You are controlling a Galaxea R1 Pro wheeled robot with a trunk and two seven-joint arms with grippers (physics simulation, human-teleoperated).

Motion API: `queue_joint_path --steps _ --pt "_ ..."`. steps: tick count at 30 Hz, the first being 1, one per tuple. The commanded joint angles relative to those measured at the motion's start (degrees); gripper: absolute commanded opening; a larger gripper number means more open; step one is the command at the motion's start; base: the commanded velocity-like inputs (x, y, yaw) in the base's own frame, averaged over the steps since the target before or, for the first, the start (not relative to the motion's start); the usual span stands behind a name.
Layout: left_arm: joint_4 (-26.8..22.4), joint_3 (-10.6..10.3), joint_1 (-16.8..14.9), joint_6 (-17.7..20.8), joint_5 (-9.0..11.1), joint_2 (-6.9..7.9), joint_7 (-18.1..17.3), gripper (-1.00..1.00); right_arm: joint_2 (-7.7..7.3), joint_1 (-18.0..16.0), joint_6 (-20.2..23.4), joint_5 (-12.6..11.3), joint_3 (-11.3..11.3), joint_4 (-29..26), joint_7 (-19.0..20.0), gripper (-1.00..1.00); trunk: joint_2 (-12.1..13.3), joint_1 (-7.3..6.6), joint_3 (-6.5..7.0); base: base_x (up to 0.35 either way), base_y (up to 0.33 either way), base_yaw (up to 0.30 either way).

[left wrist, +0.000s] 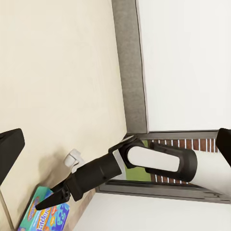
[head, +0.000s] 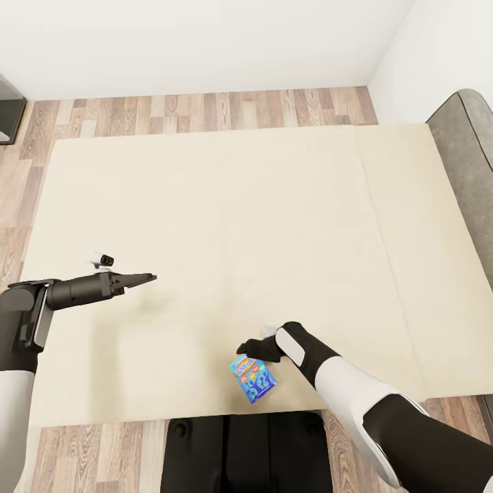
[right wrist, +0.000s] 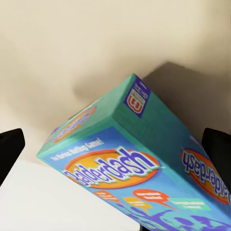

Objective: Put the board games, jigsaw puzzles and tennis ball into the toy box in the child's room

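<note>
Head view first: right arm comes in bent from the lower right, and the right gripper (head: 260,350) sits right at the blue board game (head: 252,378) on the near edge of the bed (head: 226,205). Fingers look spread either side of the box, can't tell if they touch it. Further out, the left arm reaches level over the mattress, left gripper (head: 147,279) wide open, holding nothing. Headboard (head: 469,157) is far right.

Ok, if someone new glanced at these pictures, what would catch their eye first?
The bright blue board game at the near edge of the big beige bed, with the right pincer at its top edge. Then the left pincer hovering empty over the bare mattress.
</note>
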Motion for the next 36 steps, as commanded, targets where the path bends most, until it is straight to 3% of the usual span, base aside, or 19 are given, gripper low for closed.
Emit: queue_joint_path --steps 1,11,24,36 --pt "0.00 -0.01 -0.01 0.61 -0.04 0.02 -0.24 1.00 0.00 0.04 0.11 0.11 0.27 0.05 -0.16 1.00 -0.07 0.04 -0.06 0.000 0.000 0.000" --pt "0.00 -0.01 -0.01 0.61 -0.04 0.02 -0.24 1.00 0.00 0.14 0.16 0.52 0.23 0.12 -0.55 1.00 -0.07 0.04 -0.06 0.000 0.000 0.000" --pt "0.00 -0.01 -0.01 0.61 -0.04 0.02 -0.24 1.00 0.00 0.39 0.46 0.79 0.36 0.10 -7.29 1.00 -0.07 0.04 -0.06 0.000 0.000 0.000" --pt "0.01 -0.01 -0.01 0.61 -0.04 0.02 -0.24 1.00 0.00 0.39 0.59 0.87 0.44 0.08 -7.73 1.00 -0.07 0.04 -0.06 0.000 0.000 0.000"
